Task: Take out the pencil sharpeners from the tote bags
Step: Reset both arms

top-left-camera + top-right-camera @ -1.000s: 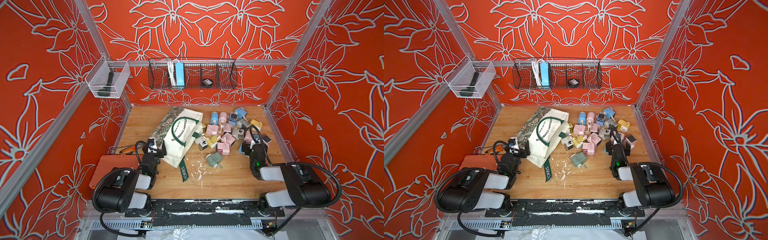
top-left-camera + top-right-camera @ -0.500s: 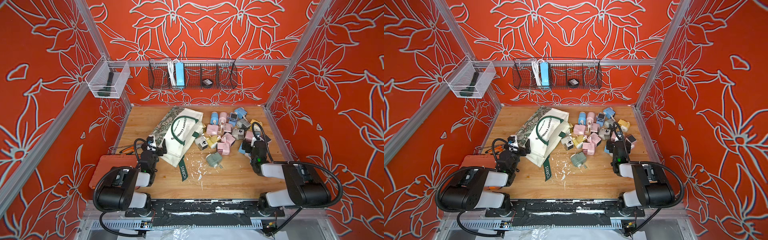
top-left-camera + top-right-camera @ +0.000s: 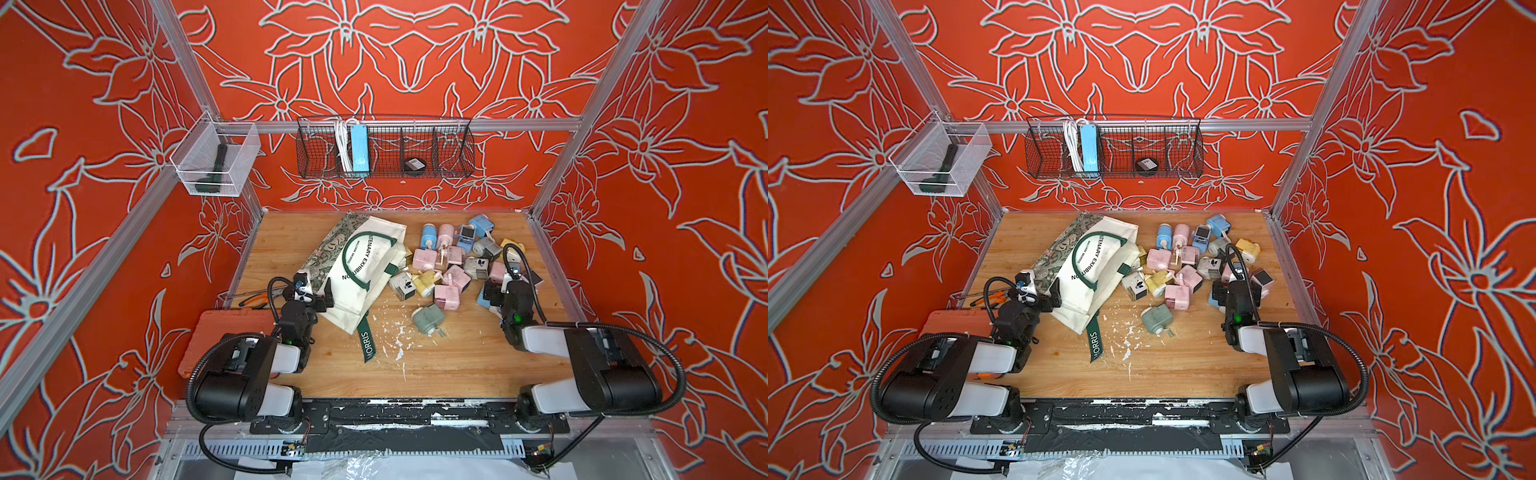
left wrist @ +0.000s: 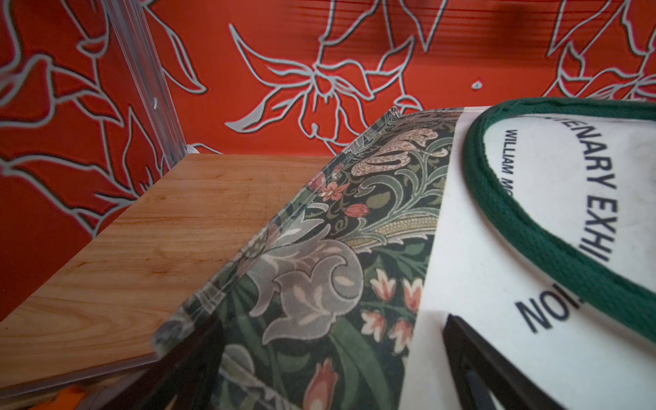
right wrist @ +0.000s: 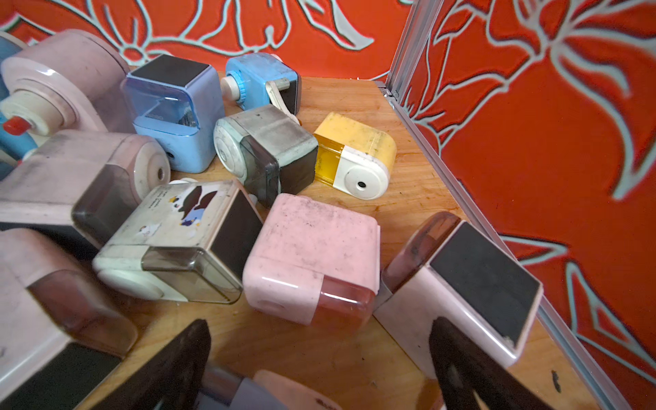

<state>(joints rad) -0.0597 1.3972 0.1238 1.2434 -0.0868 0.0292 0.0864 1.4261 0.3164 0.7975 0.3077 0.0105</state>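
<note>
**Tote flat on the table, sharpeners heaped beside it**

The wooden table [image 3: 457, 365] carries the cream tote bag [image 3: 365, 266], which lies flat left of centre with a green "MORRIS" handle [image 3: 368, 340] trailing toward the front. Just right of it, the pencil sharpeners [image 3: 424, 259] lie in a loose heap on the wood, outside the bag. The left gripper [image 3: 316, 289] is at the tote's near-left edge, jaws wide and empty. The right gripper [image 5: 319, 365], equally wide and empty, is at the heap's near-right edge. One grey-green sharpener [image 3: 428, 319] lies apart in front.

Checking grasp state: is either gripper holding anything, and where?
Nothing is held. Left gripper open at the tote bag; right gripper open by the pencil sharpeners.
</note>
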